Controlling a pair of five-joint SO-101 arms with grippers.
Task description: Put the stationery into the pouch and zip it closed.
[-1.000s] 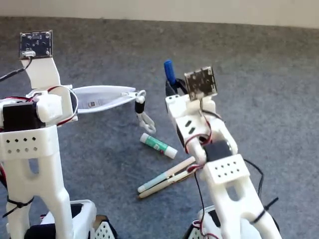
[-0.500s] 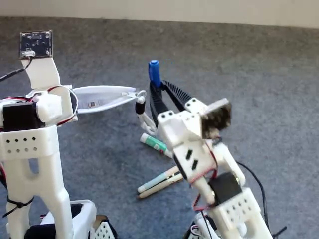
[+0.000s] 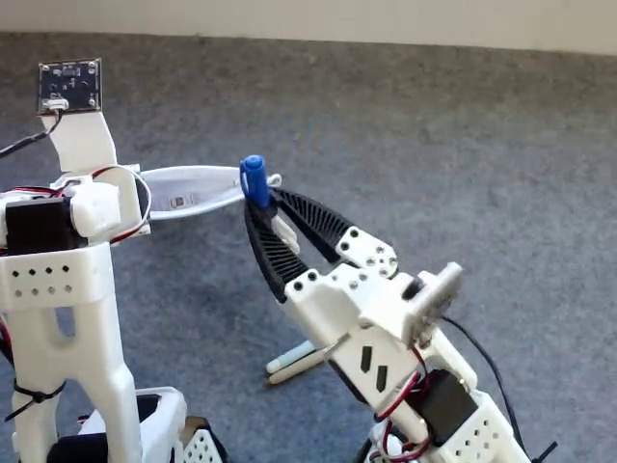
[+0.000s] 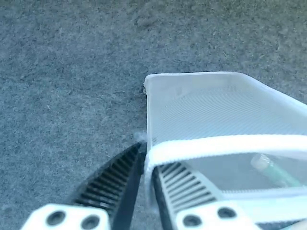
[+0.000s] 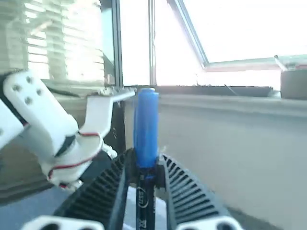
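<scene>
Pen upright within right tool's grip

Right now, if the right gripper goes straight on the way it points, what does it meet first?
Probably the far wall: the right gripper, shut on the blue pen, points at the pouch's near end in the high view. But it's high up and about level, so it should pass above.

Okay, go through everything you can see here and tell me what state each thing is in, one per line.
pouch: mouth looks unzipped, rim pinched by the left gripper
left gripper: shut on the pouch's rim
right gripper: shut on the blue-capped pen
blue-capped pen: capped, upright, held at the pouch's end
two pens: lying loose side by side, outside the pouch
</scene>
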